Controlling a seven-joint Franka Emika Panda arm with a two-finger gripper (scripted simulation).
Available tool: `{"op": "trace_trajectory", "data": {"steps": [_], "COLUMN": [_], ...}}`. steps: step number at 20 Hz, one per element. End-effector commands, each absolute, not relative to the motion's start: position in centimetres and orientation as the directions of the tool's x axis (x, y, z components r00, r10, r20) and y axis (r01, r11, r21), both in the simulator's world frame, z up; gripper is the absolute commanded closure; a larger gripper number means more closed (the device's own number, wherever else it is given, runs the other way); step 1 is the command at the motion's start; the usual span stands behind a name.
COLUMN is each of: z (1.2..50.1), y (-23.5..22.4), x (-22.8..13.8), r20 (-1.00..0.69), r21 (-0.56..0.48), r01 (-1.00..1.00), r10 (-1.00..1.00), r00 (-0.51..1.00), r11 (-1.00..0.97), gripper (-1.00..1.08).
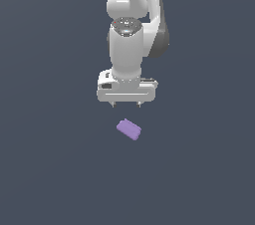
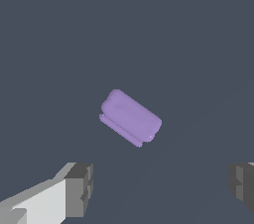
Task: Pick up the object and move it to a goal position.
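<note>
The object [image 1: 129,129] is a small light-purple flat block with rounded edges, lying on the dark grey floor and turned at an angle. The white gripper [image 1: 126,104] hangs above it, pointing down, open, with nothing between its fingers. From the wrist camera the object [image 2: 130,117] lies well apart from the gripper [image 2: 161,188], whose grey fingertips [image 2: 79,188] stand wide apart at the frame's edge. The block is narrower than the gap between them. No goal marker shows.
The white arm [image 1: 132,25] rises behind the gripper. Plain dark grey floor [image 1: 50,169] surrounds the block on all sides.
</note>
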State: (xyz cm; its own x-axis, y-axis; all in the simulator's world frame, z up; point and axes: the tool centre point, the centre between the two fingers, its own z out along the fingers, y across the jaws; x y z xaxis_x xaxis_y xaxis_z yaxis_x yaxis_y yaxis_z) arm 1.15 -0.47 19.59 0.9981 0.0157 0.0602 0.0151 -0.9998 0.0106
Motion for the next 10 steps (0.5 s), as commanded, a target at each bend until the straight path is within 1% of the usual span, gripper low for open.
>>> {"op": "trace_trajectory", "data": {"steps": [1, 10], "z": [19.6, 19.9], "y": [-0.5, 2.2], "x": [1.1, 1.9], "r20": [0.060, 0.080], "r21": [0.011, 0.023], "r01": [0.015, 0.095], "r10": [0.016, 0.096], "r00": [0.998, 0.992], "r11": [-1.000, -0.995], "gripper": [-0.92, -0.92]}}
